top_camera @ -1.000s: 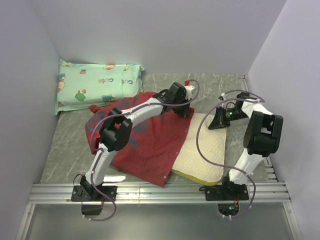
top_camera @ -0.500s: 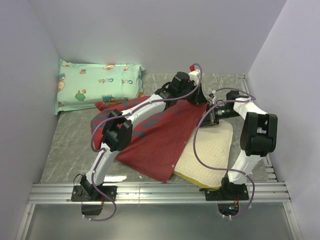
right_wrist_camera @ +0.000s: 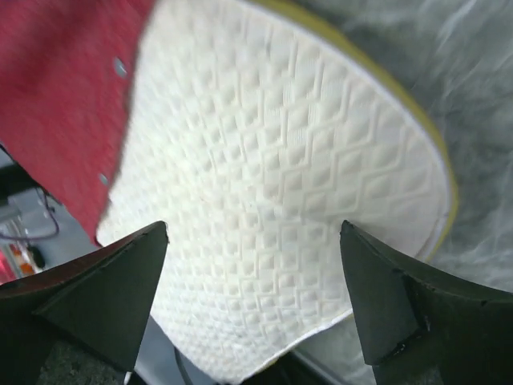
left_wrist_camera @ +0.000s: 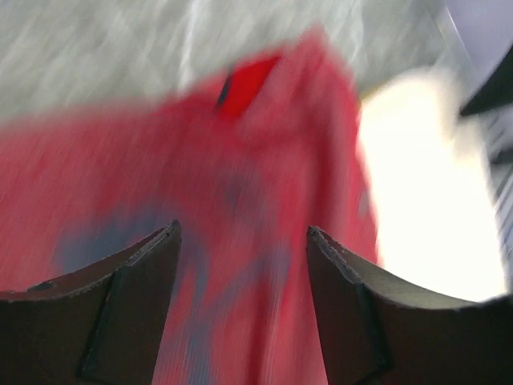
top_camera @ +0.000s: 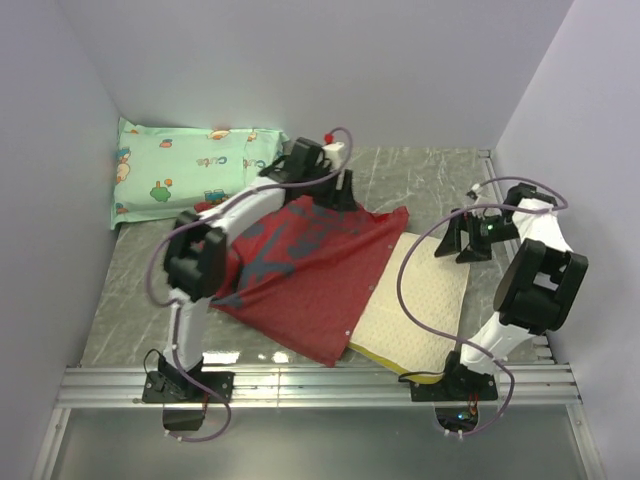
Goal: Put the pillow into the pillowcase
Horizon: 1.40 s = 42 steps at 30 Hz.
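The red pillowcase [top_camera: 300,265] lies spread flat in the middle of the table, dull side with grey blotches up. Its right edge overlaps the left side of the cream dimpled pillow [top_camera: 418,305]; whether the pillow goes inside it is hidden. My left gripper [top_camera: 338,190] hovers open over the case's far edge, nothing between its fingers. In the left wrist view the blurred pillowcase [left_wrist_camera: 264,160] fills the frame below the left gripper [left_wrist_camera: 240,233]. My right gripper [top_camera: 462,238] stands open above the pillow's far right corner. In the right wrist view the pillow [right_wrist_camera: 280,176] lies under the right gripper [right_wrist_camera: 252,228], beside the pillowcase [right_wrist_camera: 64,96].
A mint-green pillow [top_camera: 190,175] with cartoon prints leans at the back left corner. Lilac walls close the table on the left, back and right. A metal rail [top_camera: 320,385] carrying both arm bases runs along the near edge.
Both grippers have opened and let go of the fabric. The left arm swung back and left, the right arm pulled away to the right. The pillowcase dropped flat beside and over the pillow.
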Each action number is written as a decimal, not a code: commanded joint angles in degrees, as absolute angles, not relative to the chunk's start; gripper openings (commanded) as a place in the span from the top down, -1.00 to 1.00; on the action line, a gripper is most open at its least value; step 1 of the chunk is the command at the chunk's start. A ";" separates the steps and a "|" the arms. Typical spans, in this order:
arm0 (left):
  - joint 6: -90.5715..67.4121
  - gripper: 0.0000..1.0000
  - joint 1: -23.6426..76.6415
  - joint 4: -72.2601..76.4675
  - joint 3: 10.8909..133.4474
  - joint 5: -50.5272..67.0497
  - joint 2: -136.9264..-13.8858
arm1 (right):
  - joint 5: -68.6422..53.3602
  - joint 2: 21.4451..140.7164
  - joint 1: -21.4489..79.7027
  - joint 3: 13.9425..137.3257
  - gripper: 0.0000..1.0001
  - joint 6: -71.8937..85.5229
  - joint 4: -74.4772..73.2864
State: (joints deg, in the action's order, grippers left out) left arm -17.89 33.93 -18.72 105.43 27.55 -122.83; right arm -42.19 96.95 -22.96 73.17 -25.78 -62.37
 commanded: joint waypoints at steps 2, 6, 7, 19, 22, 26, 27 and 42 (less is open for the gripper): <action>-4.93 -0.38 33.49 -30.84 90.82 25.32 -104.09 | -35.77 101.15 -18.82 71.02 -0.91 -27.86 -65.83; -5.00 -0.26 32.78 -32.62 77.64 24.78 -98.45 | -41.03 107.64 -14.07 71.80 -0.75 -25.40 -63.64; -6.49 -0.22 33.13 -30.78 72.74 24.96 -97.83 | -42.35 108.71 -13.02 72.33 -0.62 -24.36 -63.20; -10.46 0.99 38.30 -27.06 111.75 35.13 -126.88 | -61.26 112.06 -9.23 89.03 1.00 -0.18 -45.71; -13.68 0.99 42.08 -24.80 124.17 38.83 -130.51 | -61.87 110.31 -7.12 86.32 1.00 1.74 -43.52; -21.18 0.99 41.58 -15.57 121.50 42.72 -130.08 | -62.32 106.71 -7.73 81.48 1.00 5.45 -38.23; -21.18 0.99 40.96 -14.51 119.03 41.76 -129.21 | -61.79 106.35 -8.60 81.65 1.00 3.62 -38.93; 8.50 -0.52 31.82 -41.01 79.64 22.77 -96.60 | -41.75 109.95 -20.76 82.54 -0.80 -30.14 -74.45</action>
